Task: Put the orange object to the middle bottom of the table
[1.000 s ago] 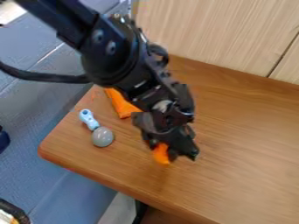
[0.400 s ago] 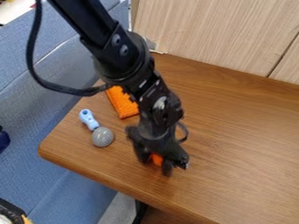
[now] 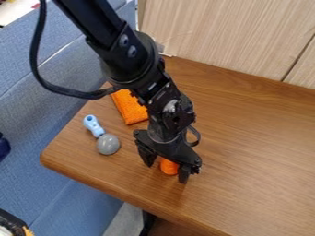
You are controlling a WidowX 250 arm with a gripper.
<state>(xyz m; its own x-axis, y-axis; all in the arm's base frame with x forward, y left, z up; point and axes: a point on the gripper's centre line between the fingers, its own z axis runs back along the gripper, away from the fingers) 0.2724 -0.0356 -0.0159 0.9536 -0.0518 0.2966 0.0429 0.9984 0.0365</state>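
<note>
I'm looking at what is probably a lounge corner in an office or lab; too little of the room shows to settle which. Blue upholstery point(image 3: 46, 170) runs beside a wood-grain table point(image 3: 258, 170), pale wood-grain panelling point(image 3: 215, 37) stands behind, and the black robot arm point(image 3: 132, 57) with its looping cable point(image 3: 34, 60) suggests lab work.

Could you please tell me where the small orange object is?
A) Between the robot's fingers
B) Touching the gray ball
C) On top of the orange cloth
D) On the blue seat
A: the small orange object shows between the two spread fingers, with one on either side of it.
</note>
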